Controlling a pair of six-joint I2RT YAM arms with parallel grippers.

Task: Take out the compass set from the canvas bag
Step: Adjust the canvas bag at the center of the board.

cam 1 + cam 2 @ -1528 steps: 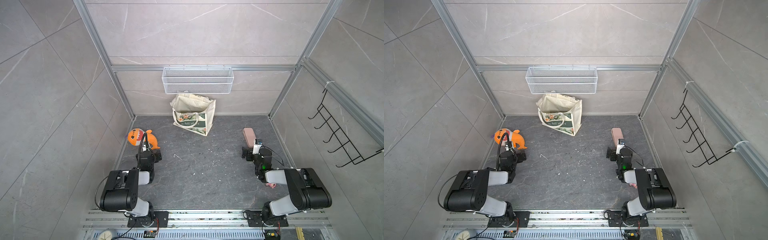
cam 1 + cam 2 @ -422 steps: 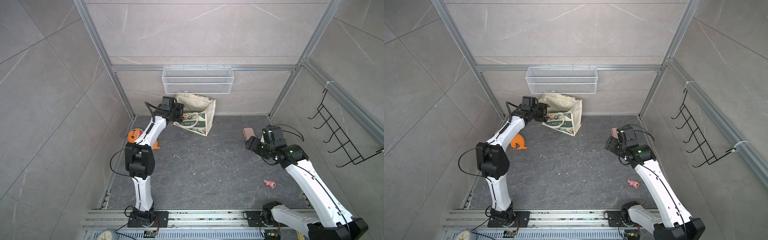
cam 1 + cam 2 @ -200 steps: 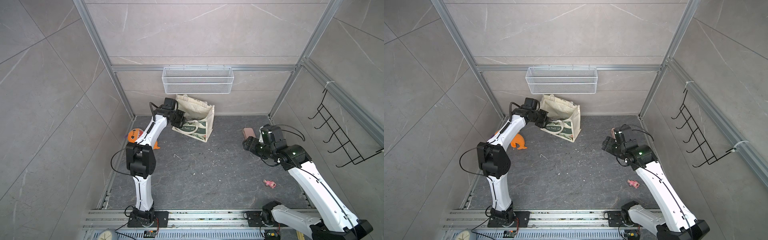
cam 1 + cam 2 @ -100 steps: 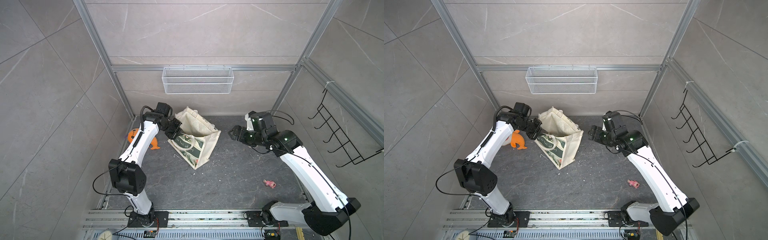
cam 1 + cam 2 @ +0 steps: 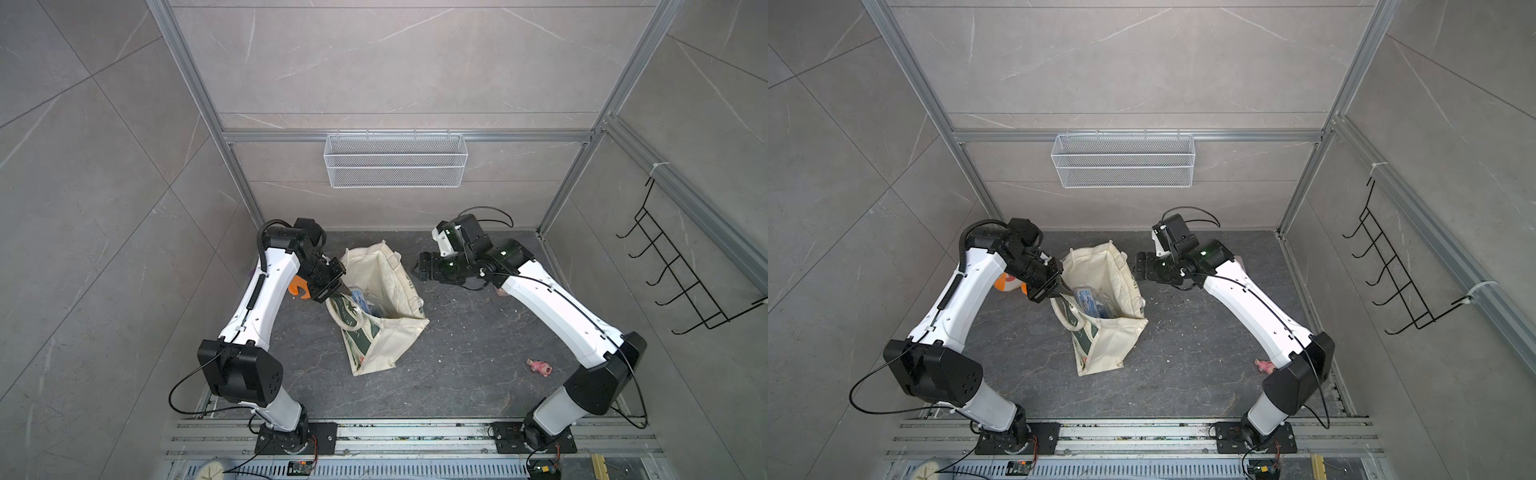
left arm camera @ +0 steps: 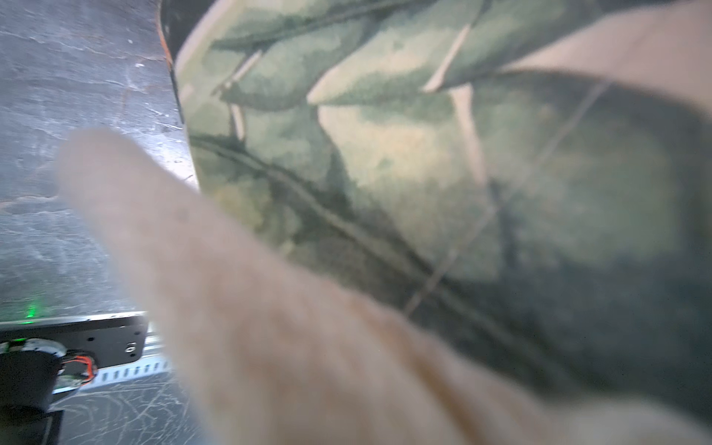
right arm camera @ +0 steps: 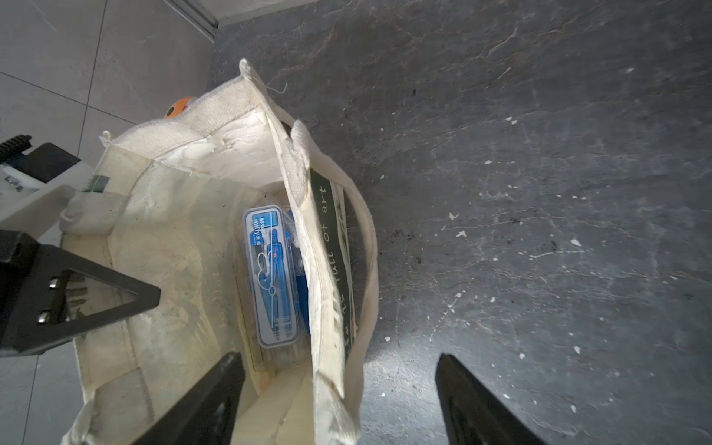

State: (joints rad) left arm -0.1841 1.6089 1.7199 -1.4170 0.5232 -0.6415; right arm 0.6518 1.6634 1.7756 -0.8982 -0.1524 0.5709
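The left arm rises from its base, elbow bent, and reaches forward and inward. The left gripper (image 5: pixel 334 291) is clamped closed on the near rim of the canvas bag (image 5: pixel 386 336), whose mouth gapes upward. Just past those fingertips, inside the bag, lies the compass set (image 7: pixel 275 277), a clear case with blue tools. The right arm stretches farther out, wrist turned inward. The right gripper (image 5: pixel 417 270) hangs at the bag's opposite rim, jaws spread wide and empty, with the set below it.
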